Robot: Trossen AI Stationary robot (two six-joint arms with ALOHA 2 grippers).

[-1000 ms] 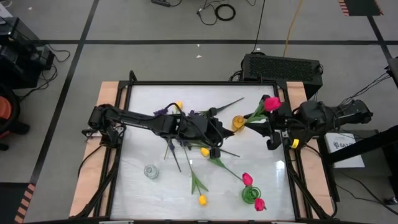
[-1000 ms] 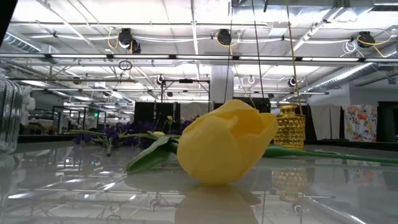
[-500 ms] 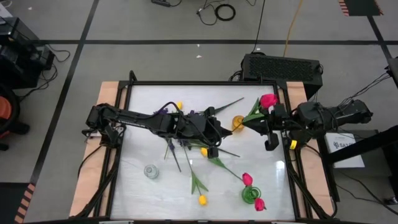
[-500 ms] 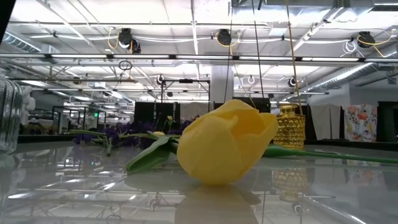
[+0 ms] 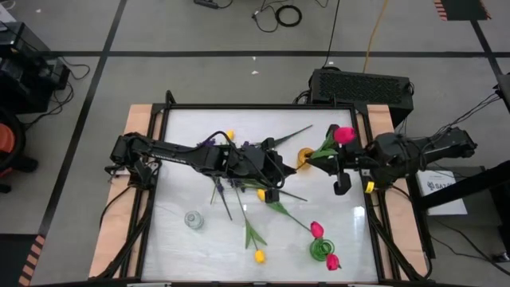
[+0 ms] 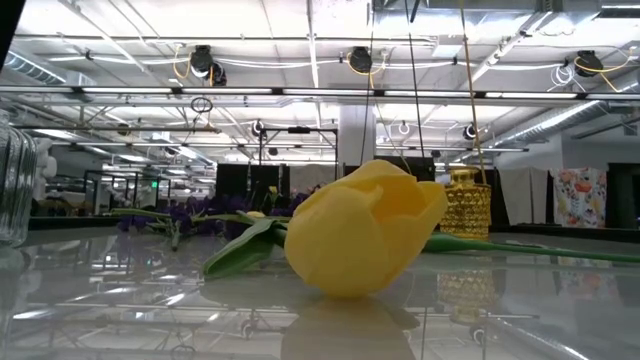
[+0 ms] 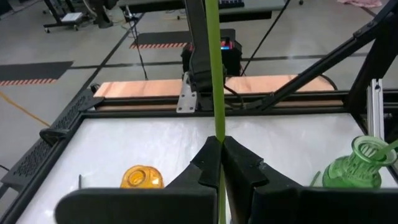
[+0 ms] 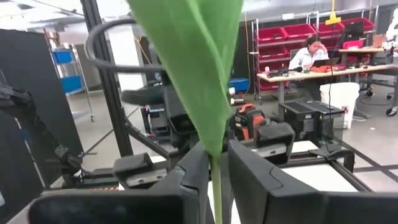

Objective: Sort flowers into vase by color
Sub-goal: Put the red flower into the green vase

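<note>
My right gripper (image 5: 317,157) is closing on a pink-red tulip whose blossom (image 5: 344,133) shows beside the gold vase (image 5: 305,157). My left gripper (image 5: 275,171), at the table's middle, is shut on the same tulip's thin green stem (image 7: 216,74). Loose on the table lie yellow tulips (image 5: 259,256), purple sprigs (image 5: 209,143) and a pink-red tulip (image 5: 316,229) by the green vase (image 5: 321,249). In the low view a yellow tulip (image 6: 365,230) lies on its side in front of the gold vase (image 6: 468,203). My left gripper pinches the green stem (image 7: 219,134) between its two fingers (image 7: 239,162), lying across it. The stem runs straight on past the fingertips, clear of the table there. My right gripper is closing on the tulip's stem (image 8: 216,163) just below a broad leaf (image 8: 193,56), coming level from the table's right side. The tulip is lifted clear and tilts, blossom toward the right edge.
A clear glass vase (image 5: 193,218) stands near the left front. The green vase (image 7: 357,165) stands near the front right. A raised black frame (image 5: 239,106) runs round the table. A person (image 8: 309,53) sits at a desk far behind.
My right gripper has moved a little toward the table's left, nearer the gold vase, closing on the pink-red tulip held by my left gripper. The left arm has kept still.
</note>
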